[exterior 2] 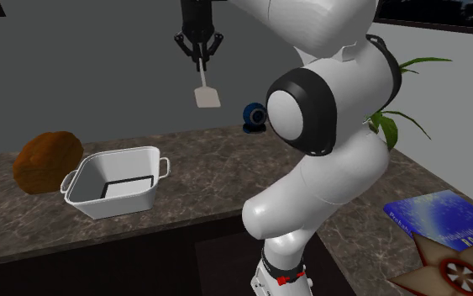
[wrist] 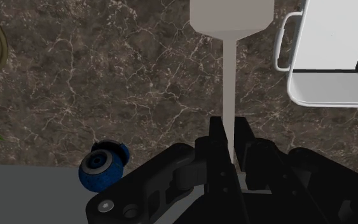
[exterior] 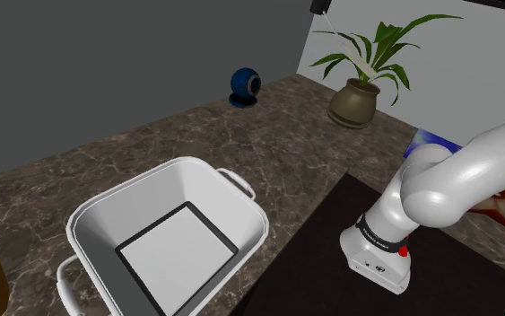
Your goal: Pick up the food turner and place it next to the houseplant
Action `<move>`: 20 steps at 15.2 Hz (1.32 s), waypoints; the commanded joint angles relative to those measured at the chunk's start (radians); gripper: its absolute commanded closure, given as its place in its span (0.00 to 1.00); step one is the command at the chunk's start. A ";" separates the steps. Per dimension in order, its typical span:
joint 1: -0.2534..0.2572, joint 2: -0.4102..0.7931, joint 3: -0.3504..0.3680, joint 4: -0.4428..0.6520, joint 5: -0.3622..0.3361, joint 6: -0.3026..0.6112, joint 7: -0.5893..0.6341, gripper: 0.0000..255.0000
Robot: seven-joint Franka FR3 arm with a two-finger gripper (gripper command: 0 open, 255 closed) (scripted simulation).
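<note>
**Desk:** Where was the food turner (exterior 2: 207, 96) at that moment?

**Photographer:** In the air, well above the dark stone counter (exterior: 277, 144). It hung blade down from the black gripper (exterior 2: 201, 59), which stood at 12 o'clock from the blade in the second exterior view. The blue sphere (exterior 2: 255, 116) sat at about 4 o'clock from it.

**Desk:** And the claw?

**Photographer:** Narrow, its two fingers (wrist: 216, 130) clamped on the thin white handle of the turner, as the wrist view showed. Past the fingertips lay the counter, with the sphere to one side and the rim of the white two-handled pan (wrist: 330, 95) to the other.

**Desk:** The houseplant?

**Photographer:** The houseplant (exterior: 356, 100) stood in an olive pot near the pale wall, at 2 o'clock from the pan in the shoulder view. The sphere rested at about 9 o'clock from the pot, well apart from it.

**Desk:** Anything else on the counter?

**Photographer:** A brown rounded lump (exterior 2: 48, 160) was at 9 o'clock from the pan in the second exterior view, just beside it. A blue book (exterior 2: 432, 220) lay at 4 o'clock from the arm.
</note>
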 commanded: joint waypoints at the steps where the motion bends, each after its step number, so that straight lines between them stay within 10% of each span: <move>1: -0.002 0.022 0.001 0.053 -0.003 -0.031 0.002 1.00; 20: -0.024 0.286 0.010 0.613 -0.057 -0.333 -0.011 1.00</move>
